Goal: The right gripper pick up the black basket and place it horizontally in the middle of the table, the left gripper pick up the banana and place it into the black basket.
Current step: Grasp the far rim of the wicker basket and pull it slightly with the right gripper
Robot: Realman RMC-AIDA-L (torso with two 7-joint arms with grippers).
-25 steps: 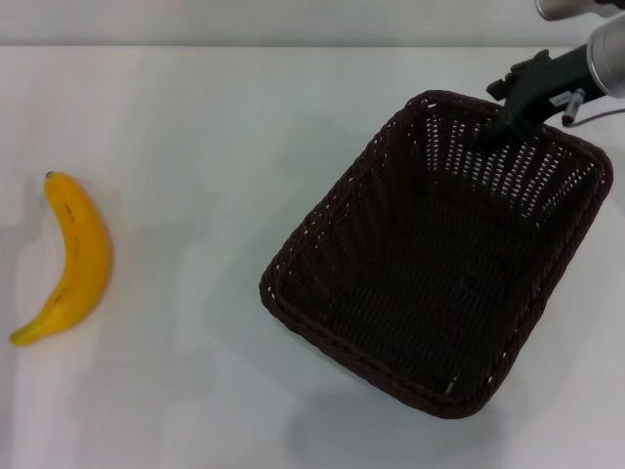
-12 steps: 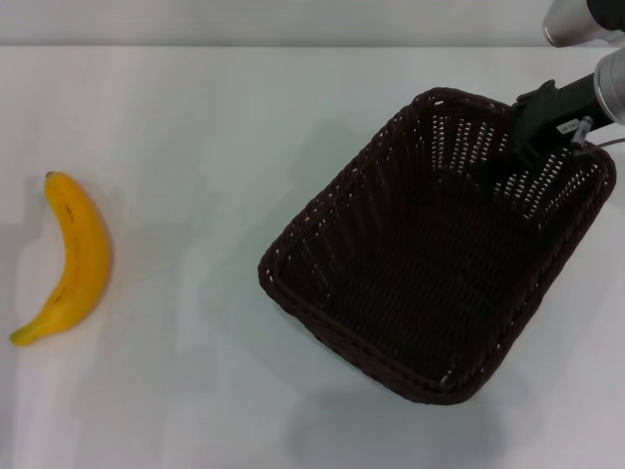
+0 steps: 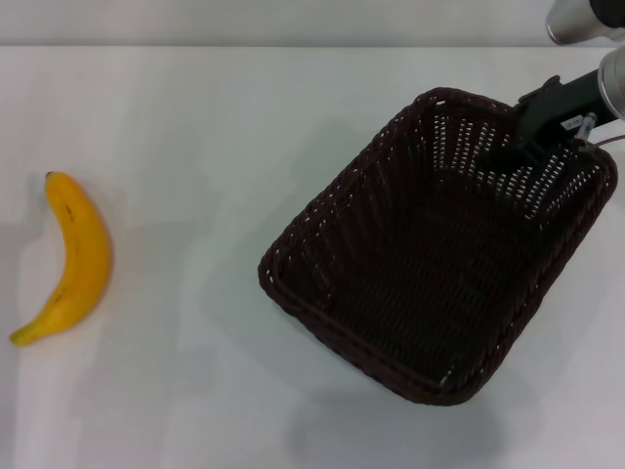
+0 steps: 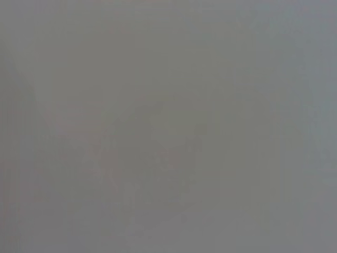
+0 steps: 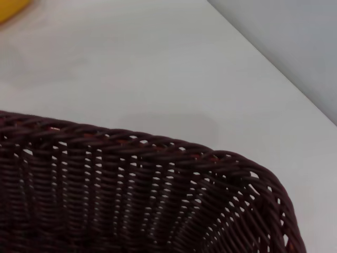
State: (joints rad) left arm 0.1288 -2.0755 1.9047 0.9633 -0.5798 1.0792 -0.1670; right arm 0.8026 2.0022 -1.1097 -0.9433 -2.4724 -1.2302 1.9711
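The black basket point(image 3: 439, 254) lies at an angle on the right side of the white table point(image 3: 215, 147). My right gripper point(image 3: 535, 137) reaches in from the upper right and sits on the basket's far rim, straddling its wall. The right wrist view shows the braided rim and slotted side point(image 5: 131, 147) close up. The banana point(image 3: 78, 256) lies on the table at the far left, well apart from the basket; a bit of it shows in the right wrist view point(image 5: 10, 5). My left gripper is out of view; the left wrist view is a blank grey.
The table's far edge point(image 3: 293, 45) runs along the top of the head view. A wide stretch of bare tabletop point(image 3: 195, 293) separates the banana from the basket.
My right gripper has moved right and down onto the basket's far rim. The basket has shifted slightly, its near corner drawing back. The banana has not moved.
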